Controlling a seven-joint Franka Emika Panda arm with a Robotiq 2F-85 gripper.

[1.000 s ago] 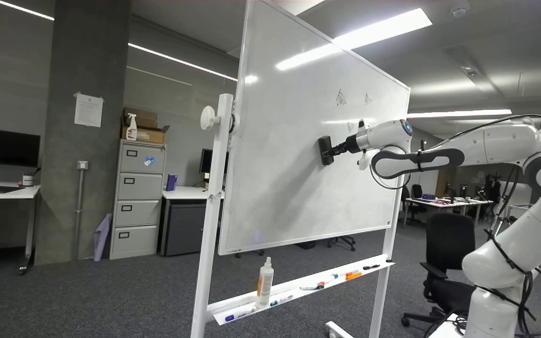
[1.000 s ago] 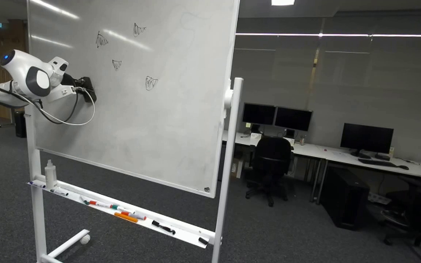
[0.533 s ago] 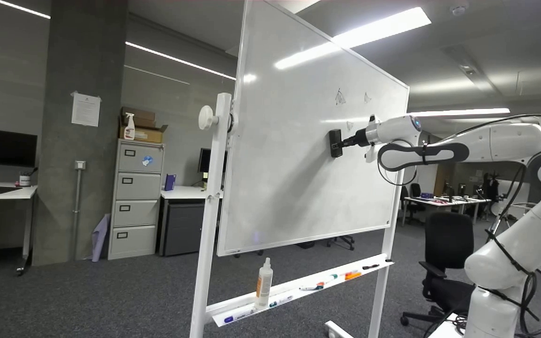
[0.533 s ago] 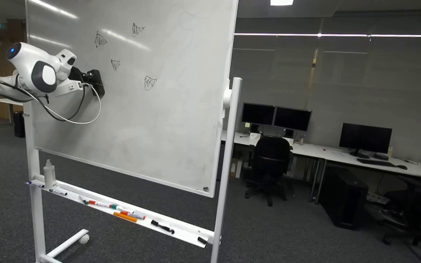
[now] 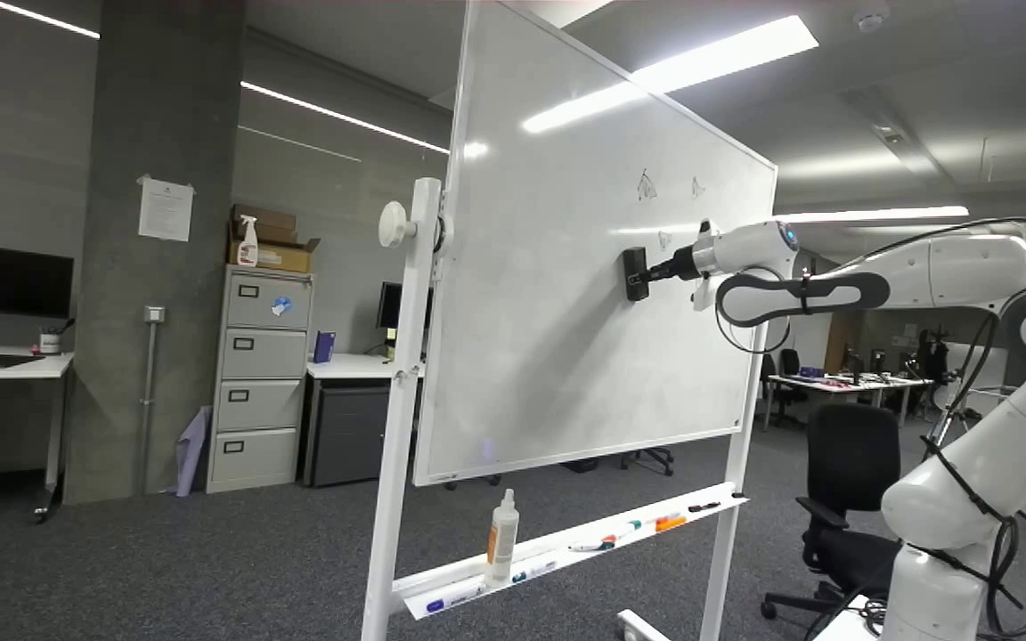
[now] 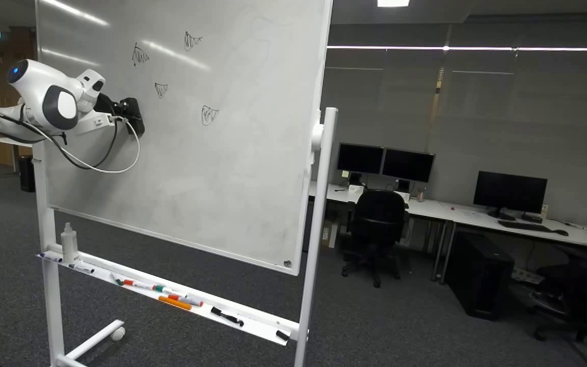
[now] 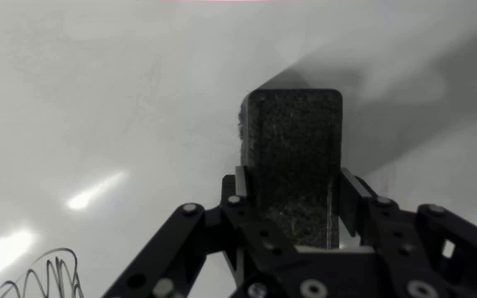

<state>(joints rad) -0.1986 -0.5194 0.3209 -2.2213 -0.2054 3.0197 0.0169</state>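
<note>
A black board eraser [image 7: 294, 132] sits between the fingers of my gripper [image 7: 292, 171], which is shut on its two long sides. In both exterior views the eraser [image 5: 634, 263] appears up against the whiteboard [image 5: 531, 320], its long side near upright. My gripper [image 6: 120, 109] comes at the board roughly square on. Several black scribbles mark the board; the nearest scribble [image 6: 161, 90] lies up and to the right of the eraser in an exterior view. Part of a scribble [image 7: 58, 273] shows at the lower left of the wrist view. The eraser's wiping face is hidden.
Below the board runs a tray [image 6: 263, 326] with several markers and a pen-like orange marker [image 6: 175, 303]. A bottle [image 5: 502, 539] stands upright on it. White posts [image 5: 402, 401] frame the board. A cable loop [image 6: 135, 153] hangs from the wrist. An office chair [image 5: 851, 463] stands near the arm's base.
Over the last second the gripper and eraser have moved up and to the right in both exterior views. In the latest half second they have hardly moved. The grip looks unchanged.
</note>
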